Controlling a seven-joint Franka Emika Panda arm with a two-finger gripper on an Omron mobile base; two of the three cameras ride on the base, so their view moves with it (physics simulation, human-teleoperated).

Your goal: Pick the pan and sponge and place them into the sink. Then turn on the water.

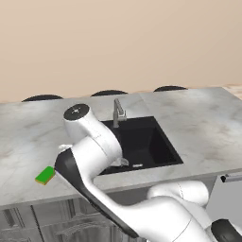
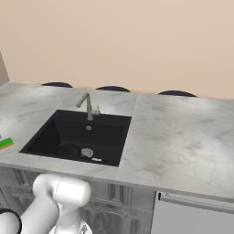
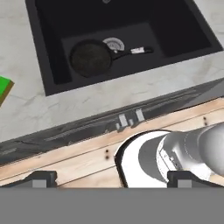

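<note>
A: Largest first?
B: Grey marbled stone tabletop (image 1: 203, 127), two slabs. Set into it, one large rectangular matte black sink (image 1: 163, 142), with one small grey metal faucet (image 1: 117, 112) at the back rim.
A: Inside the basin?
B: One small round black frying pan (image 3: 91, 57), flat on the floor, long thin handle pointing toward the right wall in the hand view. One round silver drain (image 3: 113, 43), just beside the pan.
A: Anything outside?
B: One small rectangular sponge, green over yellow (image 1: 46, 176), on the tabletop left of the sink, near the front edge.
A: End effector (image 3: 111, 179)?
B: Two dark fingertips (image 3: 40, 178) spread wide apart, pinching nothing, above the cabinet front.
</note>
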